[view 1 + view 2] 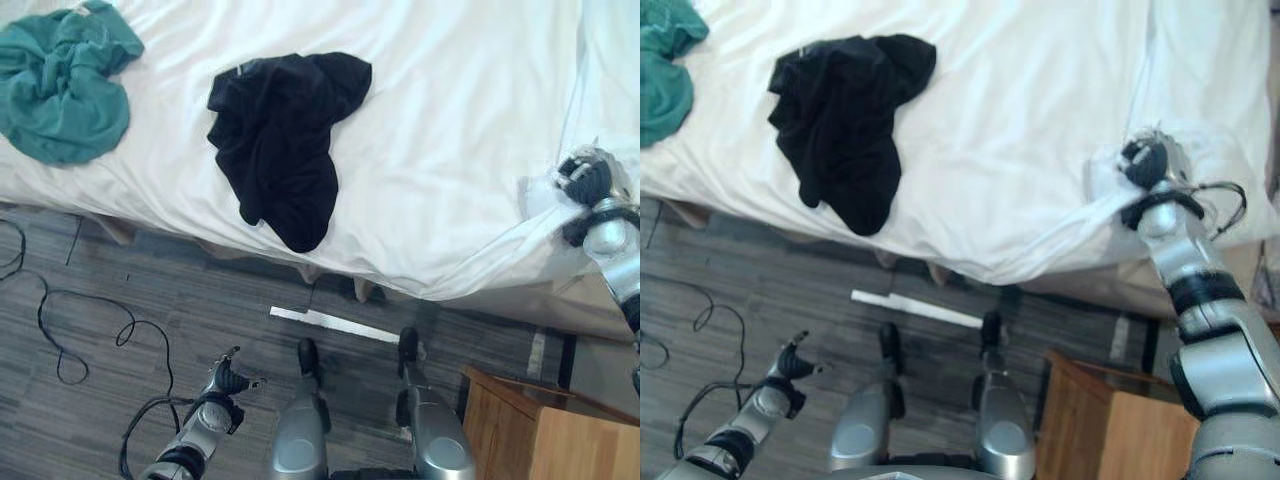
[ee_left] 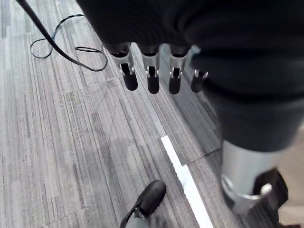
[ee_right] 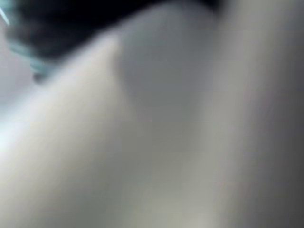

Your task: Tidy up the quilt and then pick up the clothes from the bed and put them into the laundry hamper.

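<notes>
A: Where's the quilt (image 1: 440,150) right now?

B: Spread white over the bed, its corner bunched at your right robot hand (image 1: 1147,162). That hand sits at the bed's near edge, and the fabric rises in folds around it. You can't tell whether the fingers are clamped on the cloth or just pressed into it; they're buried, and the right wrist view shows only pale fabric up close.

A: And the clothes?

B: Two pieces lie on top of the quilt. The black garment (image 1: 285,140) is well to the left of your right robot hand, long axis running from the bed's middle toward the near edge, its lower end draped close to that edge. The teal garment (image 1: 62,90) is further left again, crumpled in a heap.

A: Which arm should take them?

B: Judging by the layout, the left one. Your left robot hand (image 1: 228,383) hangs low over the floor (image 1: 120,400), below the bed edge, fingers straight and apart, holding nothing. The black garment lies up and slightly right of it, nearer to it than to the right hand. The quilt corner comes first, though, and that belongs to the right hand.

A: Anything else nearby?

B: A wooden nightstand (image 1: 550,430) stands below your right robot hand. I can't spot the hamper.
</notes>
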Available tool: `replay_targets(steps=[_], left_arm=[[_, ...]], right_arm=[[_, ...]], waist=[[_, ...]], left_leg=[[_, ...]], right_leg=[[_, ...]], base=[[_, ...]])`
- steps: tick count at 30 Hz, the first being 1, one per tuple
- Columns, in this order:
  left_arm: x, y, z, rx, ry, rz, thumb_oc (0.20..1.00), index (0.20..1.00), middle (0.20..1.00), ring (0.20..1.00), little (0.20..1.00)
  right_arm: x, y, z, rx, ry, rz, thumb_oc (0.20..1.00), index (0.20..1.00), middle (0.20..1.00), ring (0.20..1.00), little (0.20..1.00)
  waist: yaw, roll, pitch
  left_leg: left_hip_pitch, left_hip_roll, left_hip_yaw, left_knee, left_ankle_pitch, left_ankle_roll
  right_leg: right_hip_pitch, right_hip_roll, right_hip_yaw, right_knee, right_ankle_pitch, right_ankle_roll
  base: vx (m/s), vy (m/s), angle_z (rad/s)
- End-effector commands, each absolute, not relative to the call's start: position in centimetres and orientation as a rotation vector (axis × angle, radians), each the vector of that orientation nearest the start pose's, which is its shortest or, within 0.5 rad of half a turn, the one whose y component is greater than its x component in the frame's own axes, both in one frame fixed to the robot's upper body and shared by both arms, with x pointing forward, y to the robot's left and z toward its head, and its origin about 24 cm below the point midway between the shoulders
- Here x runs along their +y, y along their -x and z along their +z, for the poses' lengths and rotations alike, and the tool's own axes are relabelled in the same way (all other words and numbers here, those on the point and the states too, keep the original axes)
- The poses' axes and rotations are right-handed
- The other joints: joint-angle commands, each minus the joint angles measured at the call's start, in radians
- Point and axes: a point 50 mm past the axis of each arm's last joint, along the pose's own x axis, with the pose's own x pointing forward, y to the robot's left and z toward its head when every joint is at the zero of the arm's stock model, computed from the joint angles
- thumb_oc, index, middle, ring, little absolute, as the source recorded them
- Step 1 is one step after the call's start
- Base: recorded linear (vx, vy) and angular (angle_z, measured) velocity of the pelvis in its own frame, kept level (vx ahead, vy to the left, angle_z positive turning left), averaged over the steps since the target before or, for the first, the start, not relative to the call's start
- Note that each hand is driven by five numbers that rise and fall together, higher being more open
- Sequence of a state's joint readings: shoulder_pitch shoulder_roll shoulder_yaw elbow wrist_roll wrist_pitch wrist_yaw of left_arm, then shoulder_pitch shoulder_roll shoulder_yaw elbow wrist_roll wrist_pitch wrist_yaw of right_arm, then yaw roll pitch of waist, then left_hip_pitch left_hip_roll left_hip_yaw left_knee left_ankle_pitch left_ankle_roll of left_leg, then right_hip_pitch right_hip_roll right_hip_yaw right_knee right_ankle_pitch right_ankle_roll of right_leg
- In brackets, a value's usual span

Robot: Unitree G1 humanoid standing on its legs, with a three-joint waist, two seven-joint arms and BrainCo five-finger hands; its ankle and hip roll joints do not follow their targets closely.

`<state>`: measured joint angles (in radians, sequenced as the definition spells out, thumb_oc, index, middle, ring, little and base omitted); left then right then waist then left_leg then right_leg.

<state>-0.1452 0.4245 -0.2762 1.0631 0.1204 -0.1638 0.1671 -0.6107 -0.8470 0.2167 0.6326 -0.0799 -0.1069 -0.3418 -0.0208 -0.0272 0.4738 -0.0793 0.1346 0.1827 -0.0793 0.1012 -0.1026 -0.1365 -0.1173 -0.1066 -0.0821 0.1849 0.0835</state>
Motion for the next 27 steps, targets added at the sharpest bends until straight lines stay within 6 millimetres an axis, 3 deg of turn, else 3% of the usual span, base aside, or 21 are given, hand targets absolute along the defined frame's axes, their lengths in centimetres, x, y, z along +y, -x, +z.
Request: replay_targets(steps=[1, 2, 3, 7, 8, 10, 11, 12, 14, 16, 17, 19, 20, 22, 23, 24, 27], left_arm=[[28.3, -15.0, -12.2, 0.923, -0.695, 0.073, 1.0, 1.0, 1.0, 1.0, 1.0], [28.5, -14.1, -12.5, 0.955, -0.696, 0.074, 1.0, 1.0, 1.0, 1.0, 1.0], [28.5, -13.6, -12.8, 0.979, -0.682, 0.081, 1.0, 1.0, 1.0, 1.0, 1.0], [28.2, -11.7, -13.6, 1.044, -0.638, 0.08, 1.0, 1.0, 1.0, 1.0, 1.0], [28.2, -11.6, -13.6, 1.045, -0.638, 0.08, 1.0, 1.0, 1.0, 1.0, 1.0], [27.4, -10.9, -14.1, 1.067, -0.611, 0.062, 1.0, 1.0, 1.0, 1.0, 1.0], [27.4, -10.9, -14.1, 1.068, -0.614, 0.059, 1.0, 1.0, 1.0, 1.0, 1.0], [26.6, -10.7, -14.4, 1.068, -0.596, 0.039, 1.0, 1.0, 1.0, 1.0, 1.0], [26.1, -10.8, -14.5, 1.062, -0.574, 0.032, 1.0, 1.0, 1.0, 1.0, 1.0], [25.8, -10.7, -14.7, 1.067, -0.568, 0.024, 1.0, 1.0, 1.0, 1.0, 1.0], [25.6, -10.8, -14.7, 1.066, -0.565, 0.018, 1.0, 1.0, 1.0, 1.0, 1.0], [25.5, -10.5, -14.8, 1.072, -0.559, 0.007, 1.0, 1.0, 1.0, 1.0, 1.0], [25.7, -11.0, -14.6, 1.06, -0.562, 0.006, 1.0, 1.0, 1.0, 1.0, 1.0], [25.9, -12.6, -14.0, 1.015, -0.574, 0.019, 1.0, 1.0, 1.0, 1.0, 1.0], [25.9, -12.7, -14.0, 1.014, -0.572, 0.021, 1.0, 1.0, 1.0, 1.0, 1.0], [25.9, -13.6, -13.7, 0.988, -0.577, 0.034, 1.0, 1.0, 1.0, 1.0, 1.0], [26.2, -14.3, -13.5, 0.979, -0.575, 0.071, 1.0, 1.0, 1.0, 1.0, 1.0]], right_arm=[[-34.7, -29.9, 14.4, -0.122, 0.99, -0.467, 0.2, 0.2, 0.2, 0.2, 0.2], [-35.5, -28.1, 12.5, -0.071, 0.942, -0.482, 0.777, 0.777, 0.777, 0.777, 0.777], [-35.9, -27.0, 10.9, -0.026, 0.894, -0.497, 1.0, 1.0, 1.0, 1.0, 1.0], [-37.8, -21.4, 4.6, 0.201, 0.723, -0.628, 1.0, 1.0, 1.0, 1.0, 1.0], [-37.8, -21.4, 4.6, 0.201, 0.723, -0.628, 1.0, 1.0, 1.0, 1.0, 1.0], [-39.2, -18.3, 2.8, 0.269, 0.571, -0.803, 1.0, 1.0, 1.0, 1.0, 1.0], [-39.3, -18.1, 2.8, 0.272, 0.57, -0.806, 1.0, 1.0, 1.0, 1.0, 1.0], [-40.3, -16.6, 2.5, 0.24, 0.396, -0.962, 1.0, 1.0, 1.0, 1.0, 1.0], [-41.2, -16.4, 3.6, 0.186, 0.382, -1.046, 1.0, 1.0, 1.0, 1.0, 1.0], [-41.3, -17.7, 6.2, 0.061, 0.397, -1.059, 1.0, 1.0, 1.0, 1.0, 1.0], [-41.0, -18.7, 7.6, -0.008, 0.415, -1.045, 0.2, 0.2, 0.2, 0.2, 0.2], [-39.8, -20.8, 10.1, -0.126, 0.446, -0.975, 0.2, 0.2, 0.2, 0.2, 0.2], [-38.2, -23.3, 12.7, -0.245, 0.461, -0.901, 0.2, 0.2, 0.2, 0.2, 0.2], [-35.4, -26.9, 16.0, -0.38, 0.44, -0.816, 0.2, 0.2, 0.2, 0.2, 0.2], [-35.3, -27.0, 16.1, -0.382, 0.44, -0.815, 0.2, 0.2, 0.2, 0.2, 0.2], [-33.4, -29.3, 16.2, -0.385, 0.382, -0.768, 0.2, 0.2, 0.2, 0.2, 0.2], [-32.0, -31.1, 12.8, -0.23, 0.324, -0.743, 0.2, 0.2, 0.2, 0.2, 0.2]], waist=[[-0.05, -0.034, -0.103], [-0.056, -0.036, -0.122], [-0.068, -0.037, -0.137], [-0.101, -0.046, -0.205], [-0.1, -0.046, -0.205], [-0.125, -0.052, -0.243], [-0.121, -0.052, -0.242], [-0.128, -0.054, -0.258], [-0.125, -0.056, -0.267], [-0.122, -0.055, -0.27], [-0.116, -0.054, -0.268], [-0.108, -0.051, -0.257], [-0.095, -0.049, -0.228], [-0.067, -0.037, -0.153], [-0.07, -0.037, -0.154], [-0.057, -0.026, -0.119], [-0.046, -0.019, -0.092]], left_leg=[[-0.056, 0.05, 0.01, 0.136, -0.07, -0.04], [-0.028, 0.049, 0.015, 0.113, -0.069, -0.038], [-0.016, 0.049, 0.016, 0.101, -0.068, -0.037], [0.057, 0.047, 0.034, 0.032, -0.059, -0.033], [0.059, 0.047, 0.034, 0.031, -0.059, -0.033], [0.092, 0.046, 0.041, 0.011, -0.064, -0.032], [0.095, 0.046, 0.041, 0.011, -0.065, -0.031], [0.11, 0.044, 0.04, 0.01, -0.074, -0.029], [0.119, 0.04, 0.038, 0.011, -0.082, -0.026], [0.127, 0.039, 0.038, 0.01, -0.088, -0.024], [0.129, 0.037, 0.036, 0.01, -0.089, -0.023], [0.125, 0.036, 0.034, 0.013, -0.09, -0.024], [0.099, 0.038, 0.026, 0.028, -0.085, -0.028], [0.012, 0.038, 0.011, 0.082, -0.077, -0.033], [0.006, 0.039, 0.01, 0.086, -0.078, -0.033], [-0.044, 0.041, 0.007, 0.117, -0.075, -0.034], [-0.116, 0.047, 0.002, 0.181, -0.083, -0.034]], right_leg=[[-0.037, -0.012, 0.045, 0.181, -0.254, 0.062], [-0.01, -0.011, 0.044, 0.158, -0.252, 0.063], [0.002, -0.01, 0.046, 0.144, -0.249, 0.064], [0.067, -0.009, 0.049, 0.081, -0.226, 0.076], [0.068, -0.009, 0.05, 0.08, -0.226, 0.077], [0.093, -0.009, 0.054, 0.064, -0.222, 0.082], [0.096, -0.01, 0.054, 0.062, -0.222, 0.082], [0.112, -0.012, 0.053, 0.059, -0.225, 0.084], [0.121, -0.013, 0.051, 0.06, -0.231, 0.085], [0.126, -0.013, 0.052, 0.062, -0.238, 0.084], [0.128, -0.013, 0.053, 0.062, -0.241, 0.083], [0.124, -0.014, 0.055, 0.064, -0.245, 0.081], [0.101, -0.015, 0.056, 0.077, -0.247, 0.077], [0.027, -0.023, 0.054, 0.125, -0.249, 0.069], [0.022, -0.023, 0.054, 0.129, -0.25, 0.069], [-0.038, -0.022, 0.059, 0.181, -0.254, 0.063], [-0.11, -0.024, 0.06, 0.255, -0.268, 0.058]], base=[[0.14, 0.007, -0.2], [0.19, 0.016, -0.18], [0.15, 0.034, -0.23], [0.13, 0.032, -0.25], [0.08, 0.038, -0.21], [0.11, 0.053, -0.21], [0.14, 0.056, -0.15], [0.09, 0.028, -0.17], [0.08, 0.029, -0.13], [0.05, 0.016, -0.09], [0.05, 0.002, -0.08], [0.0, -0.029, 0.01], [-0.16, -0.06, 0.07], [-0.26, -0.06, 0.06], [-0.22, -0.039, 0.29], [-0.16, -0.019, 0.46], [-0.14, -0.028, 0.26]])
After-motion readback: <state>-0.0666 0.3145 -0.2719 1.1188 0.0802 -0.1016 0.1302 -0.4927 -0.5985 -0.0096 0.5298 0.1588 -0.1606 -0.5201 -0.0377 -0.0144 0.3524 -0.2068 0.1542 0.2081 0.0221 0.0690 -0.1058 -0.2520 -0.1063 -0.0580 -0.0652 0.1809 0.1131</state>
